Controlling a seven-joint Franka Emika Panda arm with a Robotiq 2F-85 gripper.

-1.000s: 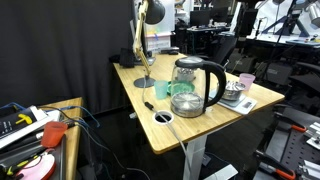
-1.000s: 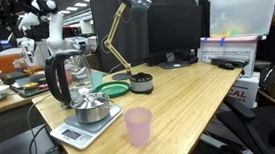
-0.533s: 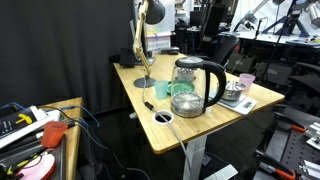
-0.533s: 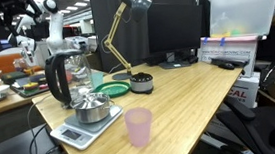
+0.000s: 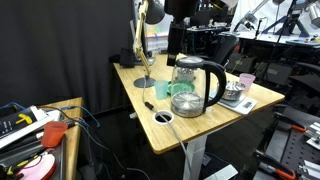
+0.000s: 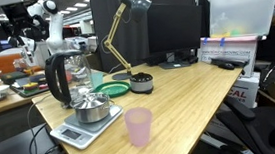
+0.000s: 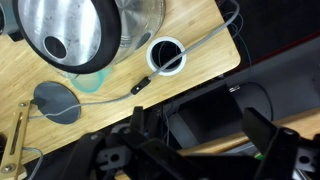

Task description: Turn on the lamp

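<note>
The lamp stands at the table's back corner, its brass stem (image 5: 139, 50) rising from a flat round base (image 5: 145, 82) to a small head (image 5: 153, 10). It also shows in an exterior view (image 6: 116, 37). In the wrist view I see its grey round base (image 7: 57, 101) and the foot of the stem (image 7: 14, 143). My gripper (image 7: 200, 140) is open and empty. It is high above the table's edge, apart from the lamp. The dark arm (image 5: 182, 18) hangs above the kettle.
A clear glass kettle (image 5: 196, 85) stands mid-table, with a green plate (image 6: 114, 89), a scale holding a metal bowl (image 6: 89, 115) and a pink cup (image 6: 139, 125) nearby. A black connector (image 7: 143, 85) and a cable hole (image 7: 167, 55) lie near the table edge.
The arm has moved into the top of an exterior view, above the kettle. The lamp and the table's objects have not moved.
</note>
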